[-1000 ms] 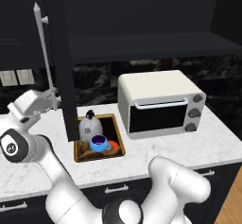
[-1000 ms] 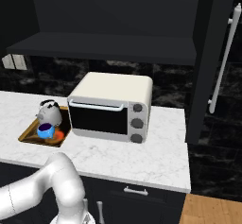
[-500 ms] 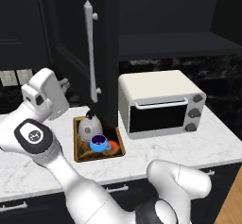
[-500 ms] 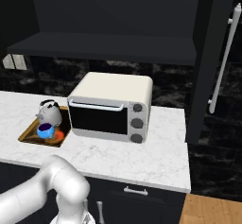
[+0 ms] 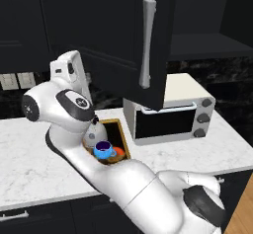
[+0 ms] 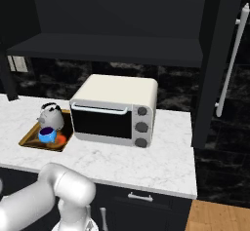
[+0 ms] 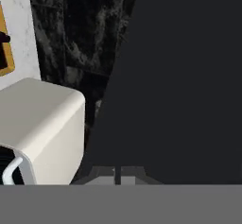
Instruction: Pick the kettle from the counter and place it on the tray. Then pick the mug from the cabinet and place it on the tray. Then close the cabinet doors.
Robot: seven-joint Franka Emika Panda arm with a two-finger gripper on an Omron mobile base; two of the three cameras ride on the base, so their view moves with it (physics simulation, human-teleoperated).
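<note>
While the arm is swung way over to the left side of the left base view, the gripper (image 7: pixel 117 171) itself sits right up against the outer face of the left cabinet door (image 5: pixel 143 35), and in the hand view its two little dark tips are pressed together with nothing between them, so it's closed and holding nothing. That door is partly swung across the front of the cabinet (image 6: pixel 117 25), its long silver bar handle (image 5: pixel 147 43) hanging in front of the toaster oven (image 5: pixel 170 112). The right door (image 6: pixel 222 64) stands wide open off to the right in the right base view, silver handle (image 6: pixel 230 62) facing out. Down on the marble counter (image 6: pixel 146 157) the tray (image 6: pixel 34 136) sits just left of the toaster oven, and both things are on it: the speckled kettle (image 6: pixel 51 116) toward the back and the little blue mug (image 6: pixel 47 135) right in front of it, touching or nearly so, with the orange-red blob (image 6: pixel 60 139) of the tray's pattern showing beside the mug. The shelf (image 6: pixel 107 49) inside the cabinet is dark. In the hand view you can see a corner of the toaster oven and a sliver of the tray's golden rim at the left edge.
</note>
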